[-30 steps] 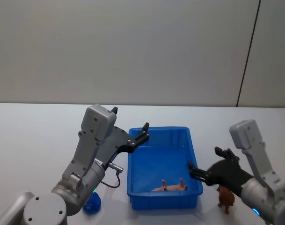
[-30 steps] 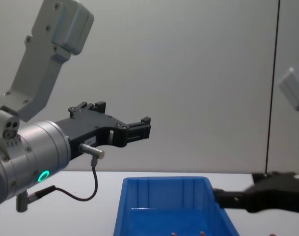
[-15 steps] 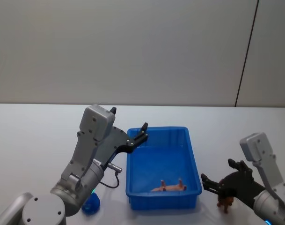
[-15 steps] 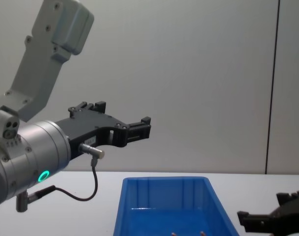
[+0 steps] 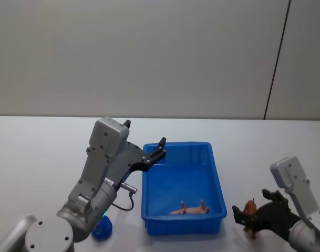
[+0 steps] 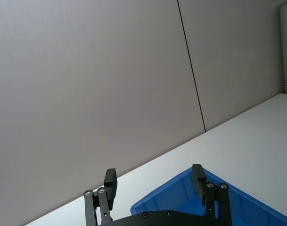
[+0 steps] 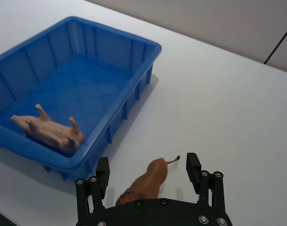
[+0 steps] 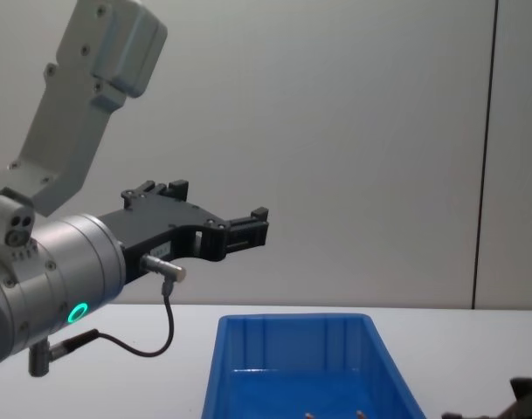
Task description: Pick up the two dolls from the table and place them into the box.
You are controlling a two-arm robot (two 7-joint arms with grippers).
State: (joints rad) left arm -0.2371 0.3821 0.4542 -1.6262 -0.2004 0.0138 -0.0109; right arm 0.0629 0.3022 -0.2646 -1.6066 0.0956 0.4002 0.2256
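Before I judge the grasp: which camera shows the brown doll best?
The right wrist view: the brown animal doll stands on the table between the fingers of the open right gripper. The head view shows it small, partly behind that gripper. The left gripper hovers at the blue box's corner.

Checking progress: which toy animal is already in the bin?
The pale pinkish-tan toy animal, lying in the blue plastic bin; the brown toy is outside on the white table.

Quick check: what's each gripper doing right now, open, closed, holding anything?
Left gripper: open, holding nothing.
Right gripper: open, fingers either side of the brown doll, not gripping it.
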